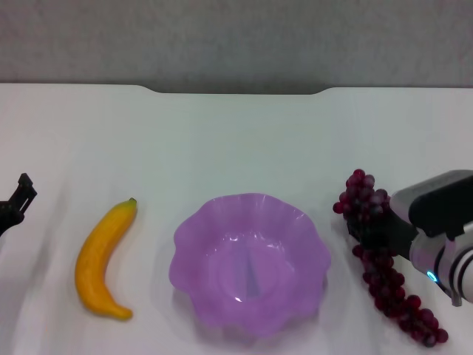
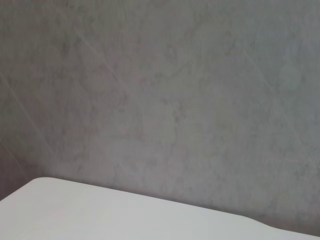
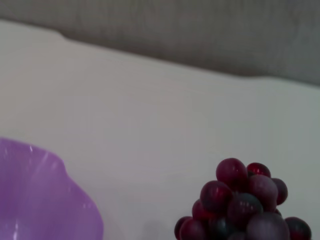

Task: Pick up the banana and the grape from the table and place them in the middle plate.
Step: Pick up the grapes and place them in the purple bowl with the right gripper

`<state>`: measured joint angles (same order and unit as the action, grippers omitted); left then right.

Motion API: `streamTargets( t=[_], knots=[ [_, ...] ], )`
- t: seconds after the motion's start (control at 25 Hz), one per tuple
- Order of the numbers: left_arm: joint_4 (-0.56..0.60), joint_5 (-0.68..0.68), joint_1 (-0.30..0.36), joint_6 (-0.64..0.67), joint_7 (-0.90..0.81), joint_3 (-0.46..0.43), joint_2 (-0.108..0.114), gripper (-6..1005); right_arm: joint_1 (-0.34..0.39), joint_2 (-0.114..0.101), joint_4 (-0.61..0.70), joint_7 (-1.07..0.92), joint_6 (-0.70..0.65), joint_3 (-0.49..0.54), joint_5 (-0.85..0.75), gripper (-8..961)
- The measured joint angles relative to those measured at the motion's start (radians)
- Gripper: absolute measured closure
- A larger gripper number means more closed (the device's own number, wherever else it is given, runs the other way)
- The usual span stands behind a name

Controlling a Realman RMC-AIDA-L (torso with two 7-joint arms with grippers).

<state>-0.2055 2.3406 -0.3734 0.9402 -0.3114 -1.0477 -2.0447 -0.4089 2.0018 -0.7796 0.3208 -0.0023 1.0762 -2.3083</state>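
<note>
The yellow banana [image 1: 100, 259] lies on the white table [image 1: 236, 140] left of the light purple scalloped plate [image 1: 194, 237], which is empty. The dark red grape bunch [image 1: 395, 292] is held above the table by my right gripper, right of the plate, running from far to near. My right gripper [image 1: 377, 231] is closed on the bunch's far half, covering part of it. The right wrist view shows the bunch's far end [image 3: 240, 200] close up and the plate's rim [image 3: 45, 200]. My left gripper [image 1: 16, 201] is at the table's far left edge, apart from the banana.
The table's far edge has a shallow notch [image 1: 236, 90] with a grey wall behind it. The left wrist view shows only a corner of the table [image 2: 100, 215] and the grey wall [image 2: 175, 100].
</note>
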Motion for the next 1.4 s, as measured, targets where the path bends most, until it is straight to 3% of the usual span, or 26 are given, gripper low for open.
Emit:
streamTargets(
  t=[0.28,0.64,0.88,1.08,1.4],
  knots=[
    [-0.001,0.000,0.002,0.000,0.000,0.000,0.000,105,0.088,-0.005,-0.053,0.003,-0.205,-0.087,-0.040,465],
    [0.000,0.000,0.007,0.003,0.000,-0.003,0.000,106,0.287,-0.006,-0.328,0.003,-0.334,-0.116,-0.272,475],
    [0.001,-0.001,0.007,0.001,0.000,-0.003,0.000,105,0.350,-0.008,-0.520,0.003,-0.315,-0.139,-0.362,476],
    [0.003,-0.001,0.007,0.000,0.000,-0.003,0.000,105,0.379,-0.017,-0.673,0.003,-0.210,-0.139,-0.389,476],
    [0.001,-0.001,0.002,0.000,0.002,-0.003,0.000,106,0.341,-0.009,-0.648,0.001,-0.140,-0.137,-0.401,479]
  ],
)
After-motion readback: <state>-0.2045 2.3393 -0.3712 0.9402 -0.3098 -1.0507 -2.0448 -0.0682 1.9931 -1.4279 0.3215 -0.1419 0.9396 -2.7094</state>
